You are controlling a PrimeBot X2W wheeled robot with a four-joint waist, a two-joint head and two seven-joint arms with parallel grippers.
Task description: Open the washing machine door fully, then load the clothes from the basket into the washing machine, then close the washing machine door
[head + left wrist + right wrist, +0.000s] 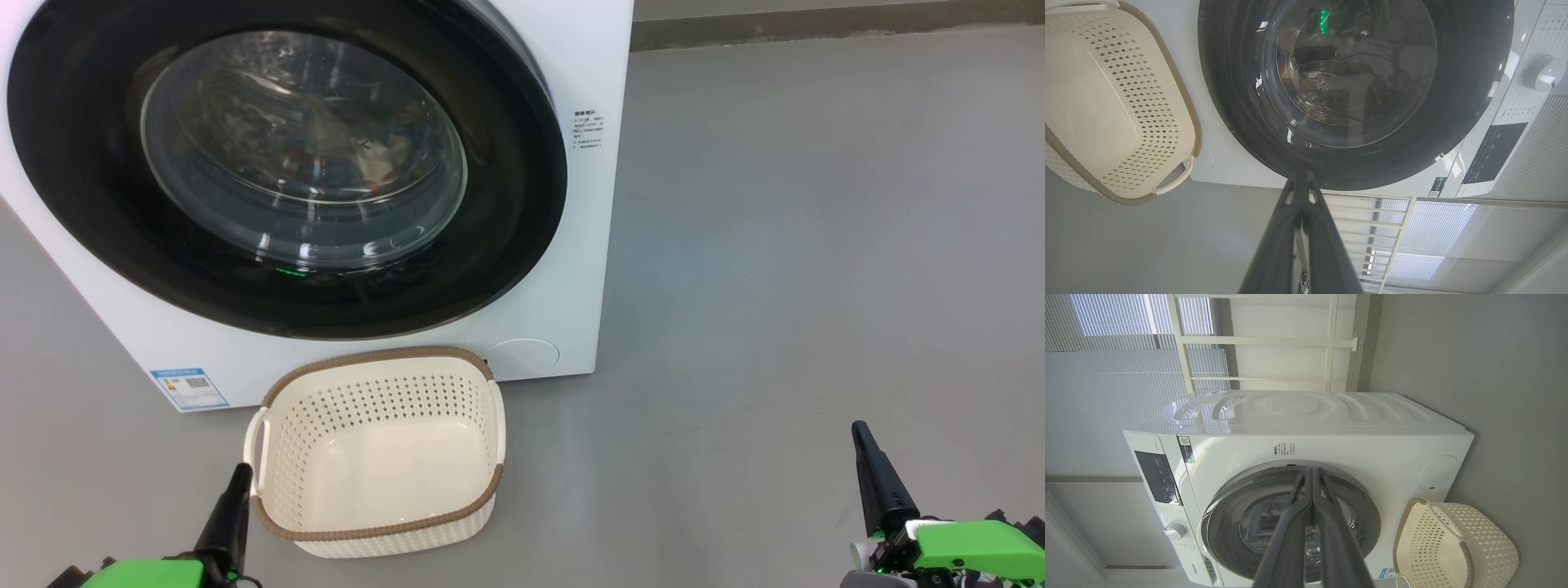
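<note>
Washing machine (589, 269): one, a white glossy box standing on the grey floor (816, 245), with one blue label (189, 388) at its lower front corner.
Door (510, 212): one, a round glossy black ring around a bulging clear glass bowl, closed against the machine's front.
Clothes (359, 151): crumpled pale and dark shapes behind the glass, too blurred by reflections to count.
Basket (384, 359): one, cream perforated plastic with a brown woven-look rim and two loop handles. It is rectangular with rounded corners and sits on the floor just before the machine, under the door, its smooth bottom bare.
Left gripper (241, 478): two dark fingers clenched together, grasping nothing, tip just beside the basket's near left corner.
Right gripper (862, 437): two dark fingers clenched together, grasping nothing, well apart from the basket.
</note>
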